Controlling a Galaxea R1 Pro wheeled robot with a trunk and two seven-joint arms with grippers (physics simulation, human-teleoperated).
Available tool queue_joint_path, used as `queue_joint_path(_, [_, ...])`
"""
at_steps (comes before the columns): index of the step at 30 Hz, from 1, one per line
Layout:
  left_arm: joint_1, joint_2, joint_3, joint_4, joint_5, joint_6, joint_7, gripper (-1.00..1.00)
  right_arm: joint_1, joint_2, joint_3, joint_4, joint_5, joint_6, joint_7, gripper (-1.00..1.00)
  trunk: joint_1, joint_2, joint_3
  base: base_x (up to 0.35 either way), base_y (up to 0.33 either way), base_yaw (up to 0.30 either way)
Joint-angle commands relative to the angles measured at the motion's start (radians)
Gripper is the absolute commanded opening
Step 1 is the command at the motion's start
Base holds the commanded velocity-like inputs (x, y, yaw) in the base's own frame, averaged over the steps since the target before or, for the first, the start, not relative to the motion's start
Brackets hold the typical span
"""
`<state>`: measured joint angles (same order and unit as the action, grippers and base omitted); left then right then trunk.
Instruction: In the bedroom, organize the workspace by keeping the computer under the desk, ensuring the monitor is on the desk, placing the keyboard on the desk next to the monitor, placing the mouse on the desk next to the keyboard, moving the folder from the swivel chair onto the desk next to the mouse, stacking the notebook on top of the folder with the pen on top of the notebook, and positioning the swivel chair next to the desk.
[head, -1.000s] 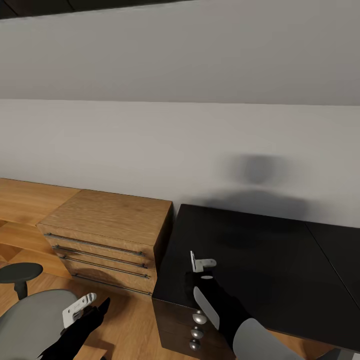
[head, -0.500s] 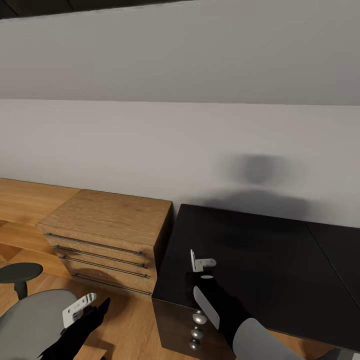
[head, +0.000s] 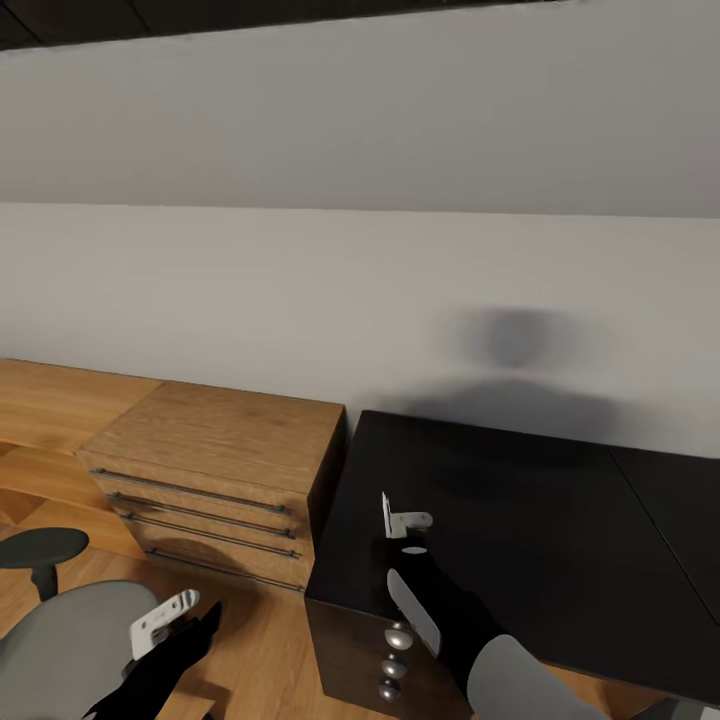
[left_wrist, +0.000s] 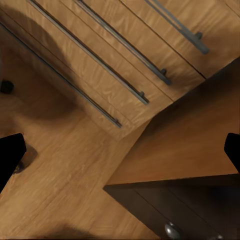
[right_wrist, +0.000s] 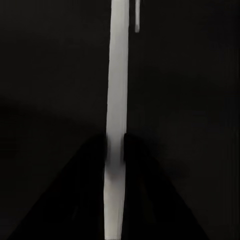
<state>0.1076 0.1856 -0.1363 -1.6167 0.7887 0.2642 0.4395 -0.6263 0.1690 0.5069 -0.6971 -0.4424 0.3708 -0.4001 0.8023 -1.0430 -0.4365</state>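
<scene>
White pen (right_wrist: 116, 100) sat clamped between the right gripper's (head: 405, 535) fingers over the desk (head: 540, 520); the left gripper (head: 165, 622) hung open, empty.

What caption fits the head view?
Right tool holding a pen above the black desk, beside a wooden drawer chest.

Pen (right_wrist: 116, 120), a whitish stick, ran top to bottom through mid-frame, pinched between dark fingertips (right_wrist: 95, 150) low in frame, black desk (right_wrist: 45, 75) behind.
</scene>
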Motion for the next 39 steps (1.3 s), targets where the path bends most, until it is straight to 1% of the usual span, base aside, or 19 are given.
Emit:
queue_joint_path(1, [0.0,0.001,-0.003,-0.002,0.007,0.001,0.02,1.0,-0.001,-0.003,0.005,-0.01,-0.011,0.002,-0.009,-1.0,-0.004,0.007,0.002,0.0,0.0,0.0])
queue_joint_path(4, [0.0,0.0,-0.008,-0.002,0.006,0.001,0.055,1.0,0.001,-0.023,0.005,-0.057,-0.011,0.002,-0.011,-1.0,-0.015,0.028,0.012,-0.013,0.0,0.0])
queue_joint_path(7, [0.0,0.0,-0.017,-0.002,0.006,0.001,0.068,1.0,0.003,-0.042,0.005,-0.111,-0.011,0.003,-0.013,-1.0,-0.027,0.049,0.021,-0.165,0.0,0.0])
queue_joint_path(9, [0.0,0.001,-0.021,-0.002,0.005,0.001,0.072,1.0,0.007,-0.072,0.003,-0.18,-0.013,0.004,-0.014,-1.0,-0.034,0.063,0.027,-0.283,0.0,0.0])
queue_joint_path(10, [0.0,0.001,-0.022,-0.002,0.005,0.001,0.073,1.0,0.009,-0.086,0.002,-0.208,-0.019,0.004,-0.014,-1.0,-0.038,0.07,0.03,-0.31,0.0,0.0])
queue_joint_path(13, [0.0,0.0,-0.023,-0.002,0.005,0.001,0.073,1.0,0.011,-0.1,-0.002,-0.234,-0.04,0.005,-0.014,-1.0,-0.05,0.091,0.04,-0.32,0.0,0.0])
queue_joint_path(14, [0.0,0.0,-0.024,-0.002,0.005,0.001,0.074,1.0,0.012,-0.106,-0.009,-0.245,-0.06,0.005,-0.014,-1.0,-0.054,0.098,0.043,-0.328,0.0,0.0])
queue_joint_path(17, [0.0,0.0,-0.026,-0.002,0.006,0.002,0.074,1.0,0.013,-0.117,-0.027,-0.256,-0.094,0.005,-0.015,-1.0,-0.065,0.119,0.052,-0.332,0.0,0.0])
queue_joint_path(19, [0.0,0.0,-0.027,-0.002,0.006,0.003,0.074,1.0,0.014,-0.123,-0.037,-0.259,-0.104,0.005,-0.014,-1.0,-0.073,0.133,0.059,-0.335,0.0,0.0])
queue_joint_path(20, [0.0,0.0,-0.028,-0.002,0.006,0.004,0.074,1.0,0.014,-0.128,-0.052,-0.264,-0.11,0.004,-0.014,-1.0,-0.077,0.14,0.062,-0.336,0.0,0.0])
queue_joint_path(21, [0.0,0.0,-0.029,-0.002,0.006,0.005,0.074,1.0,0.014,-0.134,-0.084,-0.274,-0.117,0.003,-0.014,-1.0,-0.08,0.147,0.065,-0.309,0.0,0.0])
queue_joint_path(24, [0.0,0.0,-0.034,-0.001,0.006,0.006,0.075,1.0,0.014,-0.137,-0.108,-0.281,-0.121,0.001,-0.014,-1.0,-0.092,0.168,0.074,-0.221,0.0,0.0])
queue_joint_path(29, [0.0,0.0,-0.053,0.0,0.006,0.007,0.077,1.0,0.014,-0.138,-0.113,-0.283,-0.122,0.0,-0.014,-1.0,-0.111,0.203,0.09,-0.088,0.0,0.0])
queue_joint_path(30, [0.0,0.0,-0.067,0.001,0.005,0.007,0.079,1.0,0.014,-0.139,-0.116,-0.283,-0.122,-0.001,-0.015,-1.0,-0.115,0.21,0.093,-0.012,0.0,0.0])
queue_joint_path(32, [0.0,0.0,-0.069,0.001,0.005,0.007,0.08,1.0,0.014,-0.139,-0.117,-0.283,-0.122,-0.001,-0.014,-1.0,-0.123,0.224,0.099,-0.009,0.0,0.0])
queue_joint_path(33, [0.0,0.0,-0.089,0.002,0.004,0.007,0.082,1.0,0.016,-0.14,-0.191,-0.282,-0.122,-0.001,-0.014,-1.0,-0.126,0.231,0.103,-0.001,0.0,-0.242])
queue_joint_path(35, [0.0,0.0,-0.098,0.002,0.004,0.007,0.082,1.0,0.016,-0.14,-0.211,-0.282,-0.122,-0.001,-0.014,-1.0,-0.134,0.245,0.11,0.0,0.0,-0.257])
queue_joint_path(36, [0.0,0.0,-0.106,0.004,0.004,0.007,0.082,1.0,0.016,-0.14,-0.235,-0.282,-0.123,-0.001,-0.014,-1.0,-0.134,0.245,0.11,0.0,0.0,-0.275])
queue_joint_path(39, [0.0,0.0,-0.107,0.006,0.004,0.007,0.082,1.0,0.016,-0.14,-0.263,-0.281,-0.123,-0.001,-0.014,-1.0,-0.134,0.245,0.112,0.0,0.0,-0.278])
